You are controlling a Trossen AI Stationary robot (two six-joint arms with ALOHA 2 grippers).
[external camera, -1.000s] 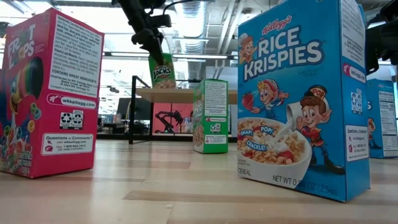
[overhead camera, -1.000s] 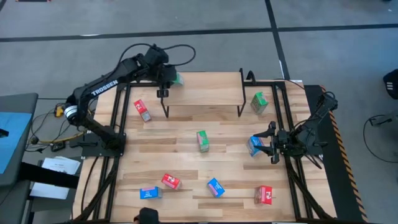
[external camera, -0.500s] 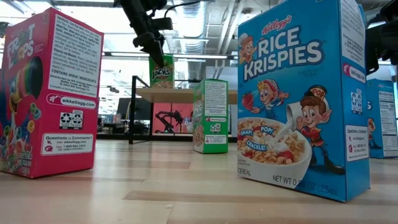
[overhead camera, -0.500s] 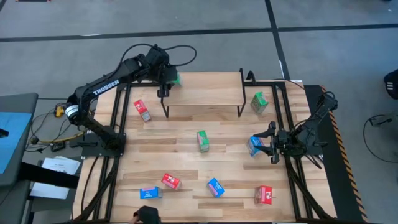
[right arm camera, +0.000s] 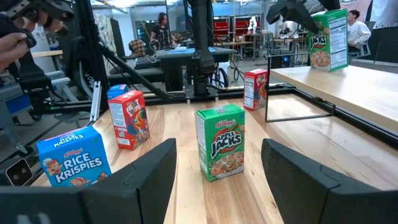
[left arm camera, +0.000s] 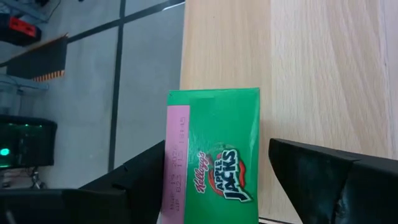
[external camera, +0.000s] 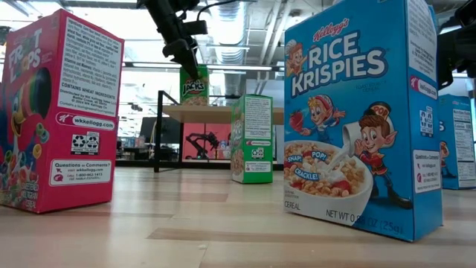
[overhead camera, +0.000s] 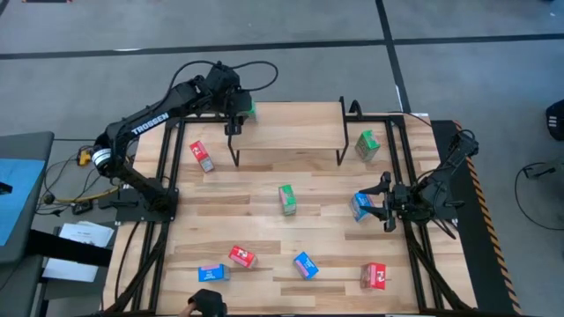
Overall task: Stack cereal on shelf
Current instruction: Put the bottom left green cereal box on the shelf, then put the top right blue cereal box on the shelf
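The Apple Jacks box (left arm camera: pixel 212 152) is green with a pink side panel. The Rice Krispies box (external camera: pixel 362 115) is blue, the Froot Loops box (external camera: pixel 56 112) red-pink. The shelf (overhead camera: pixel 286 128) is pale wood on black legs.

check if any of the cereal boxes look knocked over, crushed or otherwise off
Nothing stands out. The boxes whose sides show look upright and undented, including the green one mid-table and the big blue one near the low camera. The left gripper is placing a green box at the shelf's corner, fingers either side of it, grip unclear.
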